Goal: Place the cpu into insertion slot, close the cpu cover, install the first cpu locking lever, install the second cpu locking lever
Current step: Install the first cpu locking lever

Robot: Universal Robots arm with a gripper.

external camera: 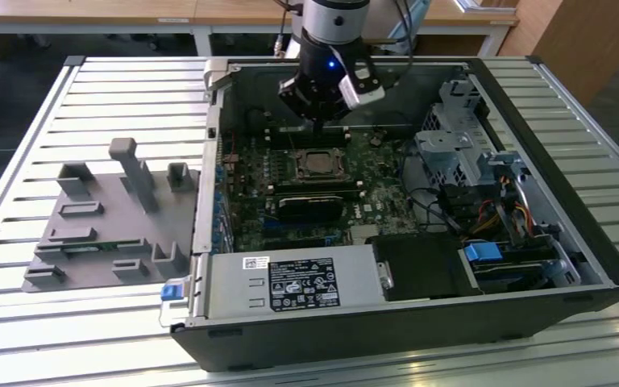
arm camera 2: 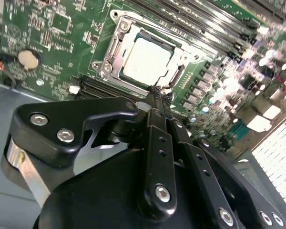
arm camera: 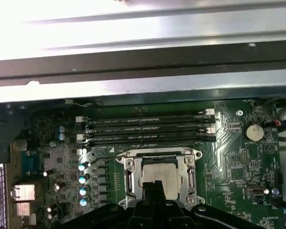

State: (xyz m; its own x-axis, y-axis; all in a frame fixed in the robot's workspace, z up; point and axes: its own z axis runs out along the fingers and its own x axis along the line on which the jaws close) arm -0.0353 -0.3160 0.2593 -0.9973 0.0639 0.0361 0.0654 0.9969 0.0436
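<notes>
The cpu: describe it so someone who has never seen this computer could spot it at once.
Inside the open black computer case, look at the green circuit board on its floor. Near the board's middle, beside the long black memory slots, a silvery metal frame surrounds the cpu. It is the only flat, dull silver-grey square there; its neighbours are long, narrow and black.

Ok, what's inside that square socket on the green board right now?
The silver chip lies flat in there, with the metal cover frame down around its edges. Whatever is under the chip is hidden, and the gripper covers one edge in the first wrist view.
</notes>
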